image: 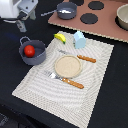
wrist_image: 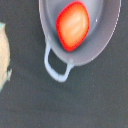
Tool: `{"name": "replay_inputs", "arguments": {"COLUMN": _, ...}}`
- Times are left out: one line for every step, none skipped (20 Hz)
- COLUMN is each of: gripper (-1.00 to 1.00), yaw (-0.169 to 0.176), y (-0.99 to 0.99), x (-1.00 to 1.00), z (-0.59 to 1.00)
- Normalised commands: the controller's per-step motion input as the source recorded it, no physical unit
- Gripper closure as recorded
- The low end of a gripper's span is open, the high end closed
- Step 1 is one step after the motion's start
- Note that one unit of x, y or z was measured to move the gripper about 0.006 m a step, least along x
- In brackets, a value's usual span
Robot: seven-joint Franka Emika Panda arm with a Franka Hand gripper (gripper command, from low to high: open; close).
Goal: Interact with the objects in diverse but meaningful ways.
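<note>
Wrist view: the red tomato [wrist_image: 73,26] is seen inside the dark grey two-handled pot [wrist_image: 102,47], presumably beneath the gripper, whose jaw state cannot be told.

**A:** What sort of place am I looking at on your feed?

**B:** A mock kitchen staged on a black desk [image: 115,90]. I'd call it a lab-style setup rather than a real home. Everything is toy-sized.

**A:** What gives it away?

**B:** I see a pink play stove [image: 100,17] with flat black burner discs, not real hobs. On a beige placemat [image: 45,82] there's a place setting: a wooden plate [image: 67,66], plus a fork [image: 65,79] and a knife [image: 80,57] with orange handles. Beside it sit a plastic banana [image: 60,37], a little carton [image: 79,39] and a grey pot [image: 32,51] holding a tomato [image: 29,50]. A robot arm [image: 17,10] hangs over the corner.
</note>
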Motion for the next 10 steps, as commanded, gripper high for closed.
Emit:
{"name": "replay_inputs", "arguments": {"gripper": -1.00, "yaw": 0.000, "y": 0.00, "x": 1.00, "z": 0.54}}
{"name": "replay_inputs", "arguments": {"gripper": -1.00, "yaw": 0.000, "y": 0.00, "x": 1.00, "z": 0.53}}
{"name": "replay_inputs", "arguments": {"gripper": -1.00, "yaw": 0.000, "y": 0.00, "x": 1.00, "z": 0.53}}
{"name": "replay_inputs", "arguments": {"gripper": -1.00, "yaw": 0.000, "y": 0.00, "x": 1.00, "z": 0.52}}
{"name": "replay_inputs", "arguments": {"gripper": -1.00, "yaw": 0.000, "y": 0.00, "x": 1.00, "z": 0.50}}
{"name": "replay_inputs", "arguments": {"gripper": -1.00, "yaw": 0.000, "y": 0.00, "x": 1.00, "z": 0.49}}
{"name": "replay_inputs", "arguments": {"gripper": -1.00, "yaw": 0.000, "y": 0.00, "x": 1.00, "z": 0.47}}
{"name": "replay_inputs", "arguments": {"gripper": -1.00, "yaw": 0.000, "y": 0.00, "x": 1.00, "z": 0.35}}
{"name": "replay_inputs", "arguments": {"gripper": -1.00, "yaw": 0.000, "y": 0.03, "x": 0.96, "z": 0.34}}
{"name": "replay_inputs", "arguments": {"gripper": -1.00, "yaw": 0.009, "y": 0.28, "x": 0.62, "z": 0.29}}
